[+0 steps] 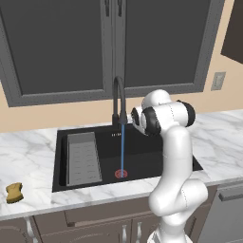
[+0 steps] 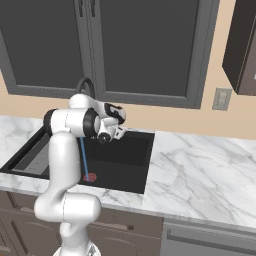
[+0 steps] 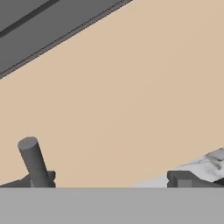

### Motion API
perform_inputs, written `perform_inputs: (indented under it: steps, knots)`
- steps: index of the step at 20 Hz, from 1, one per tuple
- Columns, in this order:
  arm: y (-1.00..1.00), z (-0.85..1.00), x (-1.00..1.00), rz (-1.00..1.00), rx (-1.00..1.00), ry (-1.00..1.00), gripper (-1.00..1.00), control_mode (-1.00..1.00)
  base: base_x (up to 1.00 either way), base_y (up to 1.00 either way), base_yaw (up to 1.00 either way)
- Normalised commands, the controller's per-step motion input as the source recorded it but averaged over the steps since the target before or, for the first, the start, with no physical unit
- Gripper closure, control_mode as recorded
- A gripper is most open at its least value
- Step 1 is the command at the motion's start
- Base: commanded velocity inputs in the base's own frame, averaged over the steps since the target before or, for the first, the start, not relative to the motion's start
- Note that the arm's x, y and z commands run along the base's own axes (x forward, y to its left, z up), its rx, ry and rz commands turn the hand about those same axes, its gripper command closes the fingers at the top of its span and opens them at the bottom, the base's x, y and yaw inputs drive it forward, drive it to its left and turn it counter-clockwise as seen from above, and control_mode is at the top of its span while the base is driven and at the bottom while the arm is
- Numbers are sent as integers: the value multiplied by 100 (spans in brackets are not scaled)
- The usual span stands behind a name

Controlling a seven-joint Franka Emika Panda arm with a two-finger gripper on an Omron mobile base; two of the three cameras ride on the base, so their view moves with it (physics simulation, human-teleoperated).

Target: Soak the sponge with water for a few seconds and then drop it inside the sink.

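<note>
The sponge (image 1: 14, 192), a small yellow-brown block, lies on the marble counter left of the sink (image 1: 144, 149), far from the arm. A thin blue stream of water (image 1: 122, 149) falls from the black arched faucet (image 1: 118, 97) onto the red-ringed drain (image 1: 121, 173). My gripper (image 3: 114, 180) is open and holds nothing. It is held high over the back of the basin beside the faucet and points at the beige wall. In the right base view the gripper (image 2: 119, 131) hangs above the sink (image 2: 125, 160). A grey cylinder (image 3: 33, 162) stands by its left fingertip.
A grey ribbed rack (image 1: 83, 158) fills the basin's left part. Dark cabinets (image 1: 109, 42) hang above the faucet. A wall outlet (image 1: 218, 80) sits at the right. Marble counter (image 2: 200, 170) stretches right of the sink.
</note>
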Motion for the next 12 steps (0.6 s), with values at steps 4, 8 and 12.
perform_inputs:
  steps: [4, 8, 12]
  knots:
    - [-46, 0, -14, -3, 1, 0, -100, -100, 0, 0, 0]
    - [-29, 27, -29, -1, 3, 0, -100, -100, 0, 0, 0]
    - [-29, 40, -27, -1, 6, 0, -100, -100, 0, 0, 0]
